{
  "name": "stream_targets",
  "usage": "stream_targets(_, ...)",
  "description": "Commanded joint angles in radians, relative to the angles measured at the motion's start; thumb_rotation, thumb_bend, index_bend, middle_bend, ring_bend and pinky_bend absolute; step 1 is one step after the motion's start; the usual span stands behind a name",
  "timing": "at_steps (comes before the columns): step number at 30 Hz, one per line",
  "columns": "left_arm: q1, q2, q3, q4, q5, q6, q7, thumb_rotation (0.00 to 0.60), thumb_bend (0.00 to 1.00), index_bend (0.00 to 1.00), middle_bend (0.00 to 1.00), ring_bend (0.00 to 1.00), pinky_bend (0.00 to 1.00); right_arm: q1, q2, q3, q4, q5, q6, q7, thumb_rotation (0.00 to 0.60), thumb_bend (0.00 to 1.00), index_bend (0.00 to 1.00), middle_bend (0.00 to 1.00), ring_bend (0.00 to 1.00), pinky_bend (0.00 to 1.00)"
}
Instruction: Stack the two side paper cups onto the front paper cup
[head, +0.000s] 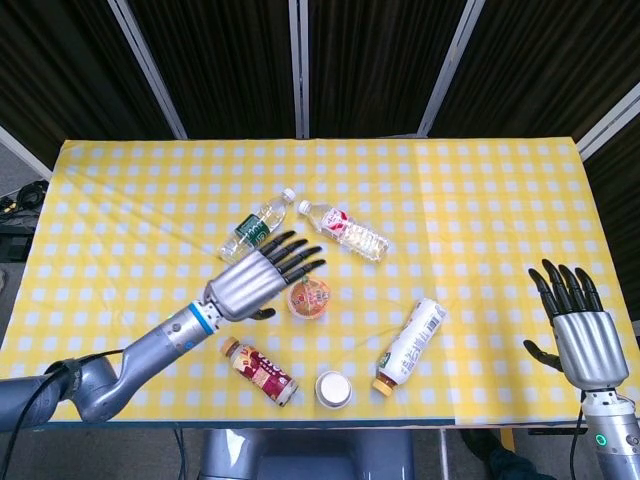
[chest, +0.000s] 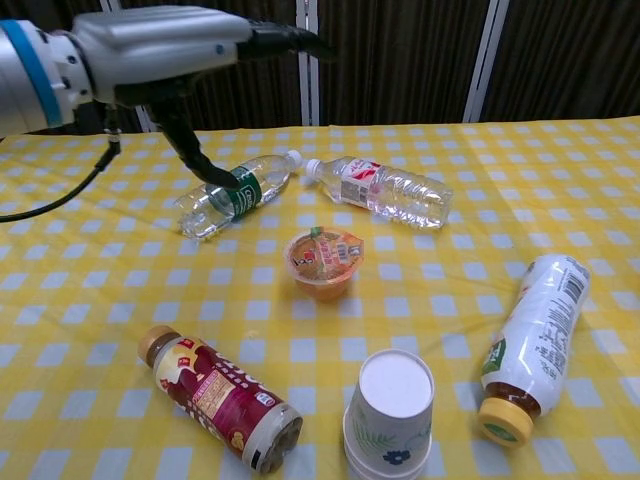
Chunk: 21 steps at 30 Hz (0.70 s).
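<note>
The white paper cups with a green and blue leaf print stand upside down as one nested stack (head: 334, 389) (chest: 388, 415) at the table's front edge, between two lying bottles. My left hand (head: 262, 275) (chest: 170, 48) hovers open above the table, up and to the left of the stack, fingers stretched out and holding nothing. My right hand (head: 578, 326) stays raised at the table's right front corner, fingers spread and empty; the chest view does not show it.
An orange jelly cup (head: 310, 297) (chest: 323, 262) sits behind the stack. A dark red bottle (head: 259, 369) (chest: 218, 397) lies to its left, a white bottle (head: 411, 345) (chest: 528, 342) to its right. Two clear water bottles (head: 254, 231) (head: 345, 229) lie further back on the yellow checked cloth (head: 480, 200).
</note>
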Motion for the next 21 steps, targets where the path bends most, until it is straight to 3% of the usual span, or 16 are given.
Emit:
stream_targets(1,0.181,0.036,0.001,0.001,-0.151,0.216,0.092,0.6,0.0,0.0,0.0,0.0,0.0,-0.001,0.0,-0.002,-0.004,-0.006,0.001,-0.004,0.6,0.0,0.0,0.0,0.0,0.0)
stream_targets(7,0.361,0.109,0.063,-0.064,-0.223,0.386,0.106,0.6,0.0,0.0,0.0,0.0,0.0,0.0,-0.003,-0.008,-0.011,-0.02,-0.003,-0.015,0.6,0.0,0.0,0.0,0.0,0.0)
stream_targets(14,0.569,0.159,0.18,-0.092,-0.119,0.599,0.008,0.6,0.0,0.0,0.0,0.0,0.0,-0.001,-0.005,-0.007,-0.013,-0.035,0.004,-0.024,0.6,0.0,0.0,0.0,0.0,0.0)
stream_targets(21,0.678,0.222,0.261,-0.13,-0.03,0.681,-0.014,0.6,0.0,0.0,0.0,0.0,0.0,-0.008,0.001,-0.011,-0.014,-0.053,0.017,-0.019,0.6,0.0,0.0,0.0,0.0,0.0)
